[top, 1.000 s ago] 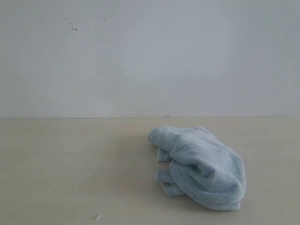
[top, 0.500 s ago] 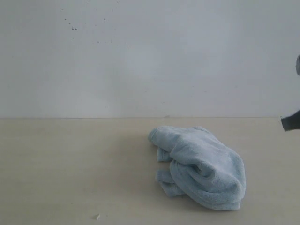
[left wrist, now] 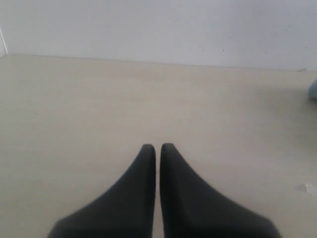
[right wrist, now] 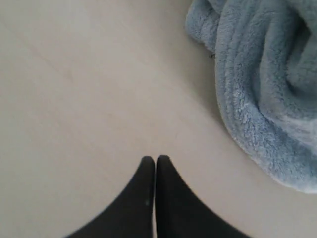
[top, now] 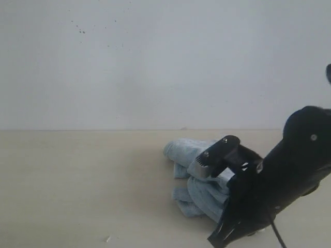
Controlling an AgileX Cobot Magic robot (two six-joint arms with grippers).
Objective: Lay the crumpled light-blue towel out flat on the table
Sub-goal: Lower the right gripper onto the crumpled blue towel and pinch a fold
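The crumpled fluffy terry-cloth towel (right wrist: pixel 267 89) is plain pale light blue, greyer in its folds. The smooth matte table (top: pixel 77 181) is even pale beige with one white fleck (top: pixel 107 239). The white-grey wall (top: pixel 155 62) bears a few dark specks, perhaps stains. The left gripper (left wrist: pixel 157 148) and right gripper (right wrist: pixel 155 159) are black.

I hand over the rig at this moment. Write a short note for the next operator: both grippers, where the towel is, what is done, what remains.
Left gripper: shut, empty, over the bare table, far from the towel.
Right gripper: shut, empty, close beside the towel, not touching it.
Towel: crumpled heap on the table, right of centre in the exterior view.
Done: nothing spread yet.
Left: grasp the towel's edges and spread it flat.
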